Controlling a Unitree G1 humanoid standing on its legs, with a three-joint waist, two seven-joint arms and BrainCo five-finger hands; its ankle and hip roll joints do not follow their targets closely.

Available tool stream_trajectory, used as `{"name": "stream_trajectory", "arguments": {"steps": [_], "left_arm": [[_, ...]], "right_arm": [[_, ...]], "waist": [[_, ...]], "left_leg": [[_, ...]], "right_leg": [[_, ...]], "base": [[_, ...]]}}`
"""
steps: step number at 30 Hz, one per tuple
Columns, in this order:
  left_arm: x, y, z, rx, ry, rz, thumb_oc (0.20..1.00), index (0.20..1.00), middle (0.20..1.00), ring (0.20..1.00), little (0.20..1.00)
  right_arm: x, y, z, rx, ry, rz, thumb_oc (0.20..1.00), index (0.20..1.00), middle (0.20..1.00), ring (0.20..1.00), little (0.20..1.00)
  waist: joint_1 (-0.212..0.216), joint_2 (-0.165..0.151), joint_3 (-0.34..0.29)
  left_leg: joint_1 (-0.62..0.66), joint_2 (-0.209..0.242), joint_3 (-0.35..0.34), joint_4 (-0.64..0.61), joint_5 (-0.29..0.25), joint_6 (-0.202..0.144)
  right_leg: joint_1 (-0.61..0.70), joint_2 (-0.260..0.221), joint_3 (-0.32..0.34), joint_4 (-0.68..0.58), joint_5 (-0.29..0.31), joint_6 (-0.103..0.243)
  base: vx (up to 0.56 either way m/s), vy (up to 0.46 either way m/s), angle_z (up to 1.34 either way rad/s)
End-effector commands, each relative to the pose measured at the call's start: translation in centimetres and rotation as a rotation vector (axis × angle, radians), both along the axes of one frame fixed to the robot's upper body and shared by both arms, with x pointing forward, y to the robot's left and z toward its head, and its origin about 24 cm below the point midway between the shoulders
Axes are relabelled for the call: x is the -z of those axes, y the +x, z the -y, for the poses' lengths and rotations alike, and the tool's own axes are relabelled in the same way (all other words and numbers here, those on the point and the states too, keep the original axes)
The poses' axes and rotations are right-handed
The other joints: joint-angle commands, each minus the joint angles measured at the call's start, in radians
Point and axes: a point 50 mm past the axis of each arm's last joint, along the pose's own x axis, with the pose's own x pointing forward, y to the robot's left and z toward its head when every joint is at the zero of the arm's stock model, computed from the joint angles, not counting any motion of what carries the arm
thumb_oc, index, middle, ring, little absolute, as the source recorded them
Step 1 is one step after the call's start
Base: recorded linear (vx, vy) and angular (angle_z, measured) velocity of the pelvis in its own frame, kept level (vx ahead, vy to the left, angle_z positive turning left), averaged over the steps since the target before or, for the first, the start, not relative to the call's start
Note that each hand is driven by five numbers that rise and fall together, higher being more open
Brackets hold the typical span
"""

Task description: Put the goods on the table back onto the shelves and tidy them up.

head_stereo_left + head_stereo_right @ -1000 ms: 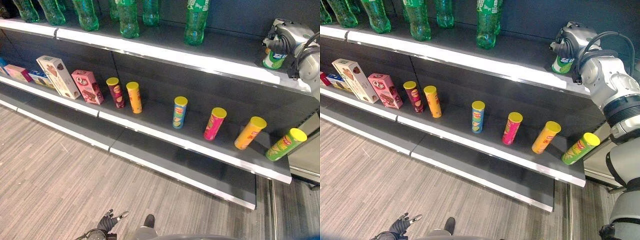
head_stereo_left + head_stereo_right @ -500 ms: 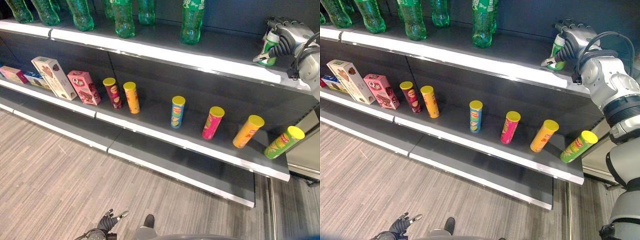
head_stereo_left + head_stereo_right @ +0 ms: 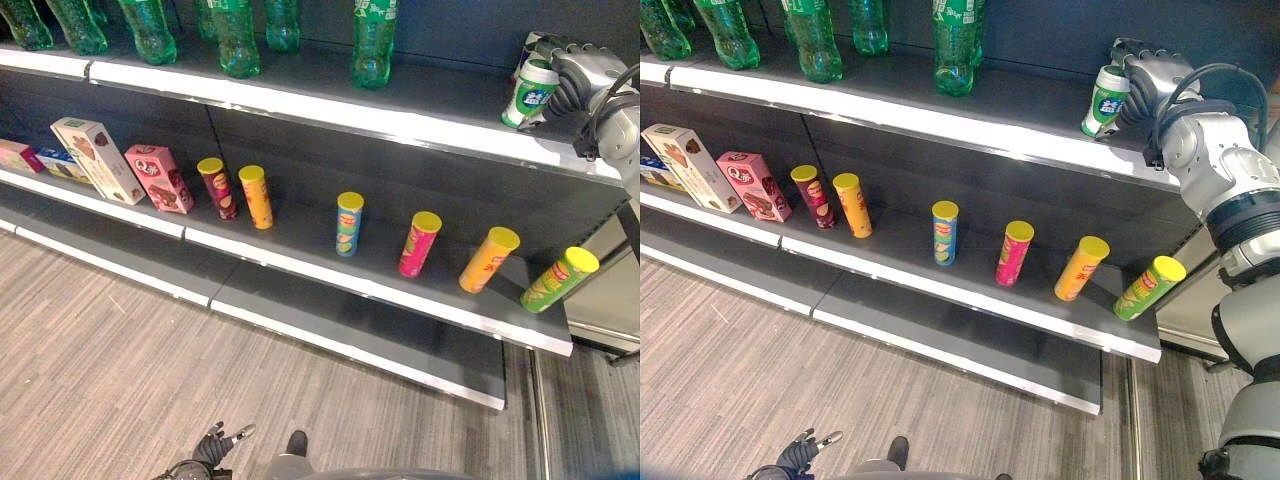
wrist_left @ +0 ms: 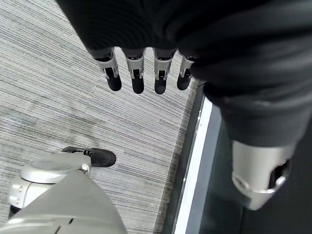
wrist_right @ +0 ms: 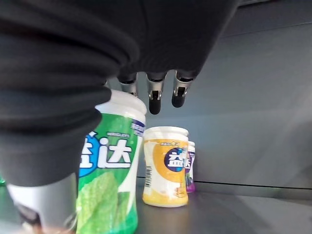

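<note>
A green-and-white gum bottle (image 3: pixel 527 92) stands upright near the right end of the top shelf (image 3: pixel 330 100). My right hand (image 3: pixel 578 72) is right behind it. In the right wrist view the bottle (image 5: pixel 109 165) sits between the thumb and the straight fingers (image 5: pixel 155 100), which reach past its cap without curling round it. A yellow gum bottle (image 5: pixel 165 168) and a purple one (image 5: pixel 190 165) stand further back against the shelf wall. My left hand (image 3: pixel 215 447) hangs low over the floor, fingers (image 4: pixel 137 78) straight and holding nothing.
Several green soda bottles (image 3: pixel 372 45) line the top shelf. The middle shelf holds several chip cans (image 3: pixel 348 222), the rightmost ones (image 3: pixel 556 280) standing upright, with snack boxes (image 3: pixel 95 158) at the left. Below it a low dark shelf (image 3: pixel 360 335) juts over the grey floor.
The gum bottle, tilted in my right hand's curled fingers before, now stands upright on the top shelf, and the fingers have straightened. The view has shifted a little.
</note>
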Motion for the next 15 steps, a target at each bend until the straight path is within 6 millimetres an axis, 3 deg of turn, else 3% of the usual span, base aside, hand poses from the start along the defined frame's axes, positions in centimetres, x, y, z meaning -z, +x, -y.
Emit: {"name": "stream_trajectory", "arguments": {"steps": [1, 6, 15], "left_arm": [[-1.0, 2.2, -1.9, 0.014, 0.073, 0.04, 1.0, 1.0, 1.0, 1.0, 1.0], [-0.9, 2.0, -1.8, 0.012, 0.077, 0.033, 1.0, 1.0, 1.0, 1.0, 1.0], [-0.7, 1.7, -1.6, -0.005, 0.09, 0.015, 1.0, 1.0, 1.0, 1.0, 1.0]], "right_arm": [[-3.2, -0.4, -1.2, -0.037, -0.021, 0.103, 1.0, 1.0, 1.0, 1.0, 1.0], [-4.4, -1.4, -2.5, -0.116, -0.032, 0.212, 1.0, 1.0, 1.0, 1.0, 1.0], [-6.9, -5.1, -5.6, -0.326, -0.044, 0.488, 1.0, 1.0, 1.0, 1.0, 1.0]], "waist": [[0.01, -0.052, 0.018], [0.008, -0.048, 0.017], [0.008, -0.033, 0.015]], "left_leg": [[0.098, 0.04, 0.079, 0.002, -0.149, -0.062], [0.1, 0.041, 0.082, 0.002, -0.151, -0.061], [0.106, 0.04, 0.083, 0.002, -0.156, -0.061]], "right_leg": [[0.035, -0.04, 0.042, 0.008, -0.05, 0.048], [0.035, -0.04, 0.045, 0.008, -0.051, 0.048], [0.042, -0.042, 0.041, 0.008, -0.057, 0.049]], "base": [[0.0, 0.0, 0.0], [0.0, 0.0, 0.0], [0.0, -0.001, 0.0]]}}
